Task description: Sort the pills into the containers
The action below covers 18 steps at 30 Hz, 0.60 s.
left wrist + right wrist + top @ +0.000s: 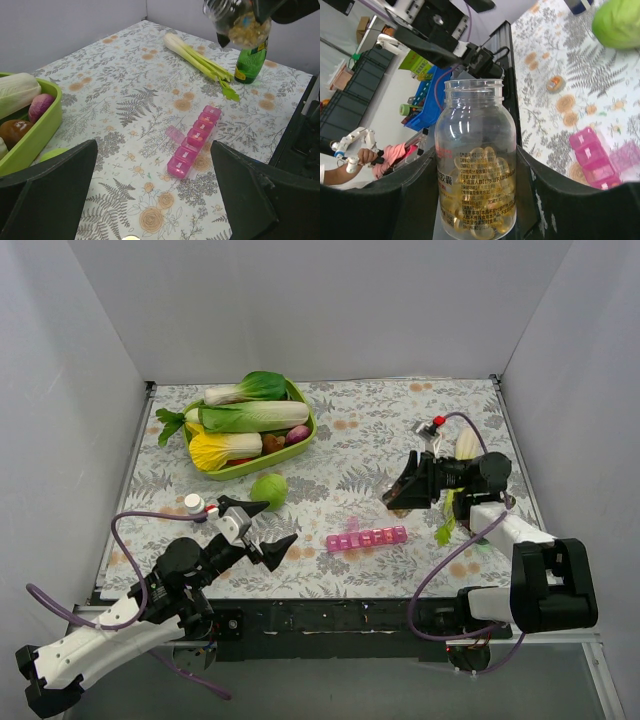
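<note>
Up over the right side of the tabletop (400,430), the right gripper (405,488) pinches a small clear bottle (472,115) by its round sides, near the middle. The bottle leans a bit and has no lid on. The pills (475,200) sit in its lower half, tiny, yellow-brown and shiny. The bottle looks hard, smooth and light, so it could slip or turn if the squeeze is weak. The middle of its sides seems the best place to hold it. The pills look smooth and could roll or bounce away, so a slow, small tip would be safest. The pink pill box (367,538) lies flat between the two arms with one little lid flipped up. It looks thin and light and may slide if bumped. The left gripper (272,527) is spread wide and holds nothing.
</note>
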Each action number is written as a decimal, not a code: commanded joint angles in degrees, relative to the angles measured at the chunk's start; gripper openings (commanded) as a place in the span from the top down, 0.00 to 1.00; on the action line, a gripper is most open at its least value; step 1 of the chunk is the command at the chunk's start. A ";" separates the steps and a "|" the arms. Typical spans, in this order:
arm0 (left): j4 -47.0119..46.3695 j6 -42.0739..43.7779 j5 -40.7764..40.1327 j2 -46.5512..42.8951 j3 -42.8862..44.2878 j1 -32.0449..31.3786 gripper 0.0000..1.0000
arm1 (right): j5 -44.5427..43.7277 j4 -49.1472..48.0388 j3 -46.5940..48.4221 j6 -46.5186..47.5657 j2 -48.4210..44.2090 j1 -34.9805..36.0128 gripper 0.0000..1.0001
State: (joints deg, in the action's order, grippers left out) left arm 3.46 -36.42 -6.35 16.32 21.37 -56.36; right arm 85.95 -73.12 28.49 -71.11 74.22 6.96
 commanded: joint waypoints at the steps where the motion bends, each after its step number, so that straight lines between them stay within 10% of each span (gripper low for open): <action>1: 0.05 0.65 0.64 1.00 -0.10 0.20 0.02 | 2.74 -35.16 14.72 -9.47 -2.41 1.74 0.96; 6: -0.83 0.65 1.07 4.33 1.92 0.20 0.02 | -2.71 -24.34 35.63 -12.05 1.98 1.65 0.97; 8: -0.74 0.83 1.16 5.74 3.59 0.20 0.02 | -5.87 -10.10 44.52 1.44 1.81 1.74 0.97; 13: -0.39 0.83 2.04 10.13 7.46 0.20 0.02 | -27.29 78.76 70.25 69.18 -0.65 6.54 0.98; 18: -1.00 1.44 2.04 11.02 8.87 0.20 0.02 | -36.46 86.22 61.65 88.05 -7.22 9.21 0.99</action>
State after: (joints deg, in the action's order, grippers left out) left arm 3.25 -36.16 -4.99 27.03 28.01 -56.36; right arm 61.71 -13.02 96.23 -13.56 71.42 14.09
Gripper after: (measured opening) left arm 0.982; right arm 0.592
